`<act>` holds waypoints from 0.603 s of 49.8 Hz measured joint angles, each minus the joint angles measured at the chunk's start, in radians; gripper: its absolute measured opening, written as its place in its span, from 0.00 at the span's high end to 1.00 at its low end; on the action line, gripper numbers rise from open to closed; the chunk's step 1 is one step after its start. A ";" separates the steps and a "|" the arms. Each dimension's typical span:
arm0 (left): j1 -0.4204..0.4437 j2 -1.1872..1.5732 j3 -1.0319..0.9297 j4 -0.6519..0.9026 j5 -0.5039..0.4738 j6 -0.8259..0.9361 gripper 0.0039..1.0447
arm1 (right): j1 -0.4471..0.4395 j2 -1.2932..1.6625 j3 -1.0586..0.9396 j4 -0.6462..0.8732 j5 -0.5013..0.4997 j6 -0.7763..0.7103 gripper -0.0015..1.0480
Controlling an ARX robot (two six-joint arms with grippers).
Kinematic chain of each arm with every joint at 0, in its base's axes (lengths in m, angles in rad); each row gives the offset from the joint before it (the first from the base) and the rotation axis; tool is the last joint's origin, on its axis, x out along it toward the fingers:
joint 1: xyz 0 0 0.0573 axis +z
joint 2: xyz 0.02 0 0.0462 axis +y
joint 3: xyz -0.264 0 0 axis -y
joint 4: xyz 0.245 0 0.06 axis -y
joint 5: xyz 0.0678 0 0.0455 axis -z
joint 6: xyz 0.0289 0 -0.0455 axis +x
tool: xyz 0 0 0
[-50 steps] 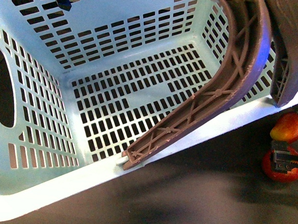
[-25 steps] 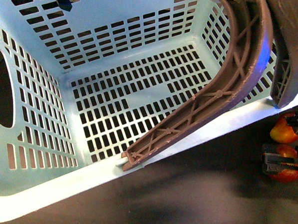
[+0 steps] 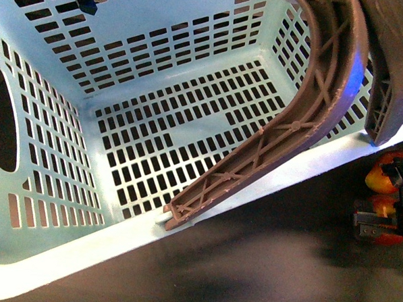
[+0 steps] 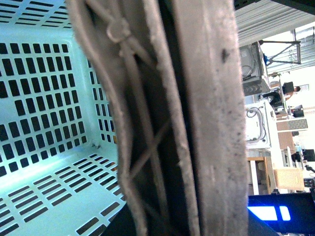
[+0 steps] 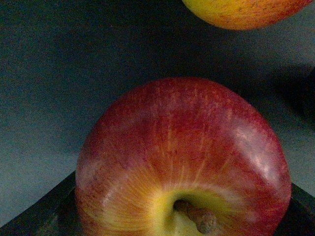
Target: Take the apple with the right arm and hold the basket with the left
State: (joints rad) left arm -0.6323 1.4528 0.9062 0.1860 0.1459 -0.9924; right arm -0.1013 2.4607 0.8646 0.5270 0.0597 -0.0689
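Note:
The mint-green basket (image 3: 159, 61) fills the front view, tilted, with its two brown ribbed handles (image 3: 327, 83) swung up at the right. In the left wrist view my left gripper (image 4: 182, 216) is shut on a brown handle (image 4: 206, 108), which hides its fingers; the basket wall (image 4: 44, 98) lies beside it. The deep red apple (image 5: 182, 157), stem dimple facing the camera, fills the right wrist view between dark fingers (image 5: 49, 216). In the front view my right gripper (image 3: 380, 224) is shut on the apple (image 3: 388, 238) just outside the basket's near right rim, covering most of it.
A red-orange-yellow mango-like fruit (image 3: 377, 179) lies on the dark table (image 3: 249, 268) just beyond the apple, also seen in the right wrist view (image 5: 241, 12). The basket's front rim (image 3: 253, 194) runs close to both fruits. A bench and equipment stand behind in the left wrist view (image 4: 266, 123).
My right gripper has shifted slightly left on the apple, and its dark body now covers more of the apple and the mango-like fruit. The basket and its handles have barely moved.

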 joint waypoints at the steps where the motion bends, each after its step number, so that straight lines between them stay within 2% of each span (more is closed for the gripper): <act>1: 0.000 0.000 0.000 0.000 0.000 0.000 0.86 | 0.000 0.000 0.000 0.000 0.000 0.000 0.22; 16: 0.000 0.000 0.000 0.000 0.000 0.000 0.86 | -0.016 -0.079 -0.067 0.014 0.001 0.001 0.24; 30: 0.000 0.000 0.000 0.000 0.000 0.000 0.86 | -0.043 -0.468 -0.201 0.003 0.003 -0.034 0.24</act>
State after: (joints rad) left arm -0.6323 1.4528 0.9062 0.1860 0.1459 -0.9924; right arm -0.1448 1.9926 0.6640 0.5301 0.0628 -0.1032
